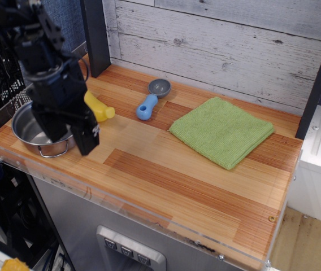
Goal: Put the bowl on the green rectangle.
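The steel bowl (27, 127) sits at the front left of the wooden counter, mostly hidden behind my black arm. One wire handle (52, 152) shows at its front. My gripper (69, 135) hangs over the bowl's right rim. One finger (86, 139) is outside the bowl on the counter side, and the other seems to be inside it. The jaws look open and hold nothing. The green rectangle, a folded light-green cloth (221, 131), lies flat at the back right, far from the bowl.
A yellow banana-shaped toy (99, 109) lies just behind the bowl, partly covered by my arm. A blue-handled scoop (149, 101) lies further back in the middle. A dark post (95, 34) stands at the back left. A clear lip (121, 206) edges the counter's front.
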